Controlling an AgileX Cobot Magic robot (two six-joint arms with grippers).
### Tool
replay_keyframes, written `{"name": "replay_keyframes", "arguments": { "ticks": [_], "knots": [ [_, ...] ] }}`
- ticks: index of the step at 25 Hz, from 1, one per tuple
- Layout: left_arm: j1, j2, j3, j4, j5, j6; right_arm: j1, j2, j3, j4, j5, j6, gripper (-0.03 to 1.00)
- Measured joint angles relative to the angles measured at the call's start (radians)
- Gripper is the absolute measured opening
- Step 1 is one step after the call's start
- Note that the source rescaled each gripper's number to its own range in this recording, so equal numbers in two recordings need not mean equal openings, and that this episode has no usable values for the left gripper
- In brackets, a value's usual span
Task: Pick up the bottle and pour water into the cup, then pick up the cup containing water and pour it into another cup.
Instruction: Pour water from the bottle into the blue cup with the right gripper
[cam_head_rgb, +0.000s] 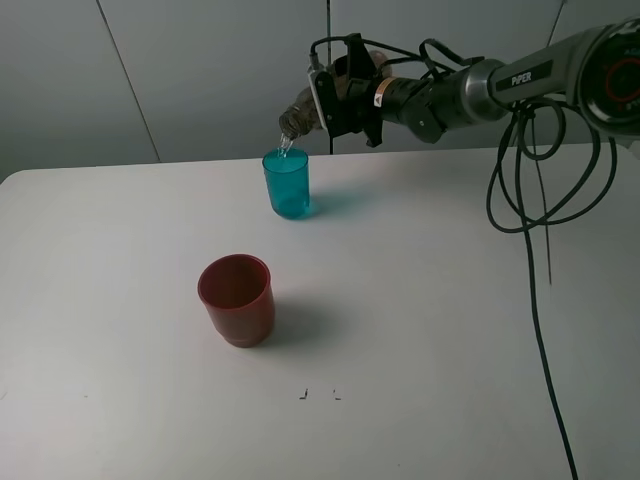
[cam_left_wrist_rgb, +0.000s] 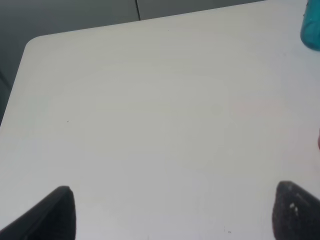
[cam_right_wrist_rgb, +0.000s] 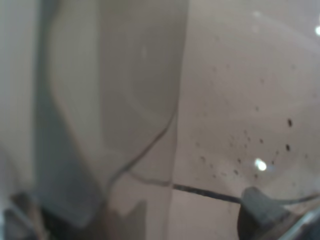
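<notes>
- Left end effector (cam_left_wrist_rgb: 172, 215) hangs released over bare worktop (cam_left_wrist_rgb: 150, 100), its two dark fingertips wide apart and nothing between them.
- Red cup (cam_head_rgb: 237, 298) stands upright near the front middle of the worktop, well apart from everything else.
- Teal cup (cam_head_rgb: 286, 185) stands upright farther back, a touch to the right of the red cup.
- Bottle (cam_head_rgb: 298, 118) is up in the air, tipped steeply, mouth down right above the teal cup's rim, and a thin pale stream shows between mouth and cup.
- Right end effector (cam_head_rgb: 345, 100) is clenched on the bottle's body, reaching in from the right, with black cables (cam_head_rgb: 520, 190) looping under the arm.
- Right wrist view, up close: the smoky bottle wall fills the picture, speckled with dark spots.
</notes>
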Motion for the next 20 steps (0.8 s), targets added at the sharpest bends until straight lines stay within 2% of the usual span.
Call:
{"name": "replay_keyframes", "arguments": {
  "ticks": [20],
  "knots": [
    [0.000, 0.000, 0.000, 0.000, 0.000, -0.007, -0.004, 0.000, -0.003, 0.002, -0.012, -0.069, 0.03]
  ]
}}
